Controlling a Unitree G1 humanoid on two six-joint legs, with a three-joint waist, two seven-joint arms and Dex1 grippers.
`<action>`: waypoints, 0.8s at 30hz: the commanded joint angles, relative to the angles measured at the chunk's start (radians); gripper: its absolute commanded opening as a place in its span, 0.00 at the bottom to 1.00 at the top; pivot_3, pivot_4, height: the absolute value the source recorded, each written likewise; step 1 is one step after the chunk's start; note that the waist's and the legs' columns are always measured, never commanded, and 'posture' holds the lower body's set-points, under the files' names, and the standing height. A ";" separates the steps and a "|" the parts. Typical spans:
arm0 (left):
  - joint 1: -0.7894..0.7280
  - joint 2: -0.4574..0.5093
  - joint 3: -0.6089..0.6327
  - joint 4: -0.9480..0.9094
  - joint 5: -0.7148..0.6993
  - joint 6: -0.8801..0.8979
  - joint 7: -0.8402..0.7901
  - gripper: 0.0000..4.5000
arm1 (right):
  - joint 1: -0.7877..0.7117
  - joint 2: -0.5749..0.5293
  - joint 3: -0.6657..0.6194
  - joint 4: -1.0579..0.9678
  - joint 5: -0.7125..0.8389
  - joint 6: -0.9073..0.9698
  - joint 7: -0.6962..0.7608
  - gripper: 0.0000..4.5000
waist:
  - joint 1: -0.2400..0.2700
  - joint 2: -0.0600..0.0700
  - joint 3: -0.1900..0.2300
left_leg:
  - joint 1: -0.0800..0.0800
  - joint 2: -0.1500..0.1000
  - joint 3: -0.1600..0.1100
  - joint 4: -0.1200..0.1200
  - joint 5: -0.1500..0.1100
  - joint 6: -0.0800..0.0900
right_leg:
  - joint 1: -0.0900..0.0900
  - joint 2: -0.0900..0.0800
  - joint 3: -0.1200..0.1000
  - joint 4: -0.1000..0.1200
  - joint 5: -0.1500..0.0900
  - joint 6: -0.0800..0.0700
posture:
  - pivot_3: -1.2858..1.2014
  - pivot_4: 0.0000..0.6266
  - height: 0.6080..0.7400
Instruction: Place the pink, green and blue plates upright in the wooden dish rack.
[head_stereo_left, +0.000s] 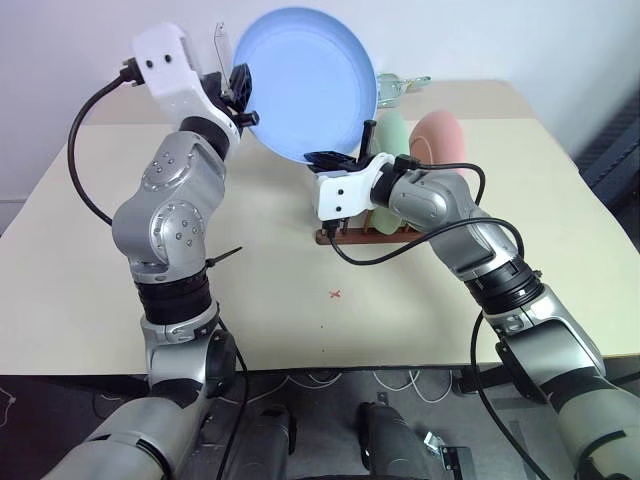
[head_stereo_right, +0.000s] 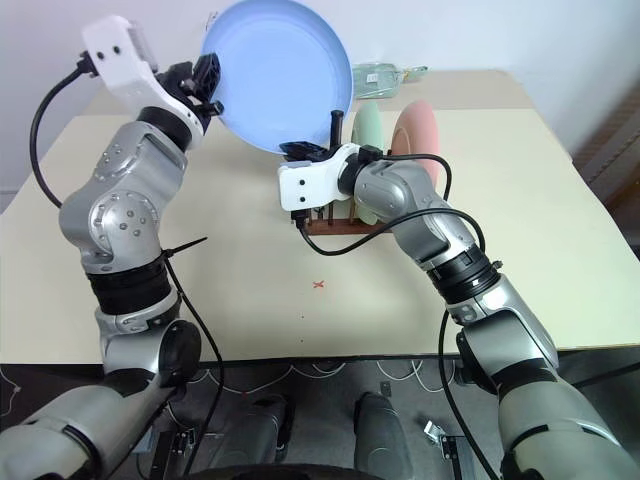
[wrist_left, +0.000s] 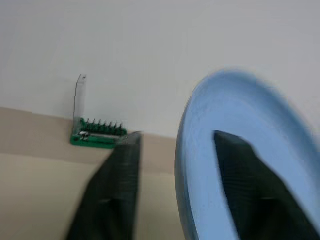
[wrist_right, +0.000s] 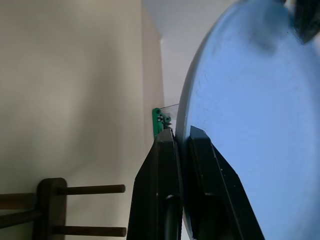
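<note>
Near the top centre of the head views, the blue plate (head_stereo_left: 305, 85) is held up in the air, tilted so its hollow face looks toward the camera, above the cream table (head_stereo_left: 120, 300). Its lower rim is pinched by the right gripper (wrist_right: 181, 137); in the right wrist view its two black fingers sit narrow, one on each face of the rim, clamped on the plate. At the upper left of the frame, the left gripper (head_stereo_left: 240, 90) sits at the plate's left edge. In the left wrist view its fingers (wrist_left: 112, 190) stand fairly wide apart, one lying against the inside of the blue plate and the other clear of the rim, with a gap showing between that finger and the plate's edge, so it is not squeezing anything.

Just right of centre, behind the right wrist, stands the wooden dish rack (head_stereo_right: 340, 225), dark brown, with its thin pegs partly hidden by the arm. Two plates are already upright in it: the green plate (head_stereo_right: 368, 125) and, just to its right, the pink plate (head_stereo_left: 440, 140), standing side by side.

Toward the far edge of the table, behind the blue plate, lies a small green-based holder (wrist_left: 97, 136) with a row of metal bits and a clear upright piece. A small red cross (head_stereo_left: 336, 294) is marked on the table in front of the rack.
</note>
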 joint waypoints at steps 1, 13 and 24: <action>-0.079 0.000 0.102 -0.011 -0.045 -0.125 0.050 0.87 | -0.015 0.014 -0.045 -0.036 0.018 -0.019 -0.011 0.00 | -0.002 0.000 0.000 | 0.000 0.000 0.000 0.000 0.000 0.000 | 0.000 0.000 0.000 0.000 0.000 0.000 | 0.52 0.24 1.00; 0.357 0.446 -0.055 0.237 0.103 -0.368 -0.524 0.87 | 0.075 0.278 -0.403 -0.455 0.926 0.650 0.085 0.00 | -0.015 0.001 0.000 | 0.002 0.000 -0.002 -0.001 -0.001 0.001 | 0.001 0.001 0.000 0.001 0.000 -0.001 | 0.52 0.24 1.00; 0.716 0.461 -0.259 0.024 0.007 -0.379 -0.929 0.87 | 0.189 0.411 -0.514 -0.515 1.201 0.984 -0.217 0.00 | -0.024 0.003 0.000 | 0.000 0.002 -0.001 -0.008 0.000 0.001 | -0.009 0.001 0.001 0.006 0.003 -0.006 | 0.52 0.24 1.00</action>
